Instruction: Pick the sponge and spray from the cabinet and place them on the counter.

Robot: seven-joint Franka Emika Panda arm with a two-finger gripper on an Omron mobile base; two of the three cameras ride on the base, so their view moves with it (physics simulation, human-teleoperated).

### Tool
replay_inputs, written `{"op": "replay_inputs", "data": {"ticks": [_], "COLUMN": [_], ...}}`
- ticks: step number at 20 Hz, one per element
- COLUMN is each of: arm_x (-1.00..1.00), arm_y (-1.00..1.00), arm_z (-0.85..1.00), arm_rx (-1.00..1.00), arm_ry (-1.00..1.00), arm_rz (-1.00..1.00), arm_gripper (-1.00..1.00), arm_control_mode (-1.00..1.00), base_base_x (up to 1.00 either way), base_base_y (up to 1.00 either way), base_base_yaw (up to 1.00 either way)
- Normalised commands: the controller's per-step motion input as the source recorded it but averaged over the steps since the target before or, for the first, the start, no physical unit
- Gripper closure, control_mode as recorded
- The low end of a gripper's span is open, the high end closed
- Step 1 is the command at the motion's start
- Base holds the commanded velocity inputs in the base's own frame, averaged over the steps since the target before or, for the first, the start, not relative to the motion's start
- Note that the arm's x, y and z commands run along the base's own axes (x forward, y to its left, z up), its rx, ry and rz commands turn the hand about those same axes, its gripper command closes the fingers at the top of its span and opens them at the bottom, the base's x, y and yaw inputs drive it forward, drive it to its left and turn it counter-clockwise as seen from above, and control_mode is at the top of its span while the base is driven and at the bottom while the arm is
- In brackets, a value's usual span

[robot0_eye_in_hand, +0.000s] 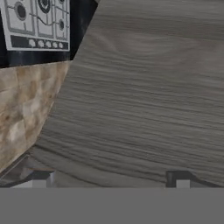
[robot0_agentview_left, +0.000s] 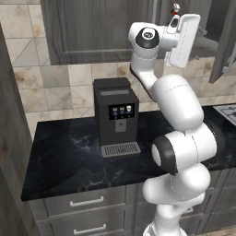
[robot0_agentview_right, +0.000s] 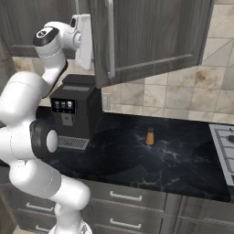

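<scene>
Item: gripper (robot0_eye_in_hand: 109, 179) — raised high at the cabinet (robot0_agentview_left: 92, 32), its two dark finger tips standing wide apart with nothing between them, facing a grey wood-grain panel at close range.

Item: cabinet — dark grey-brown wood grain, panelled doors with slim silver bar handles; a door is hanging open, its face seen at an angle in the right base view.

Item: spray (robot0_agentview_left: 175, 10) — only a small red-and-white trigger nozzle is peeking out above the robot's hand in the left base view, inside the cabinet opening; the bottle body is hidden behind the hand, so its colour and label cannot be told here.

Item: sponge — whereabouts cannot be told from these views.

Item: counter (robot0_agentview_right: 183, 160) — wide black worktop with pale veining, carrying a coffee machine (robot0_agentview_left: 116, 115) and a small orange-brown shaker (robot0_agentview_right: 150, 136), with a hob (robot0_agentview_right: 226, 141) at the far end.

Progress, as judged: early. The cabinet is standing open and the arm is reaching up toward it, but neither task item is lying on the counter and nothing is being held — both picks and both placements are looking still to do.
</scene>
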Motion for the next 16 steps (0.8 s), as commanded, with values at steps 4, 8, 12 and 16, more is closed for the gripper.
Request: {"op": "replay_inputs", "data": {"ticks": [4, 8, 12, 16], "arm_x": [0.0, -0.01, -0.19, -0.34], "arm_y": [-0.37, -0.51, -0.6, -0.72], "arm_z": [0.0, 0.0, 0.0, 0.0], "arm_rx": [0.0, 0.0, 0.0, 0.0], "arm_ry": [0.04, 0.03, 0.0, 0.0], "arm_rz": [-0.08, -0.07, -0.05, -0.05], "arm_gripper": [-1.0, -1.0, -1.0, -1.0], "arm_control_mode": [-1.0, -1.0, -1.0, -1.0], "base_base_x": [0.0, 0.0, 0.0, 0.0], "base_base_y": [0.0, 0.0, 0.0, 0.0], "base_base_yaw": [0.0, 0.0, 0.0, 0.0]}}
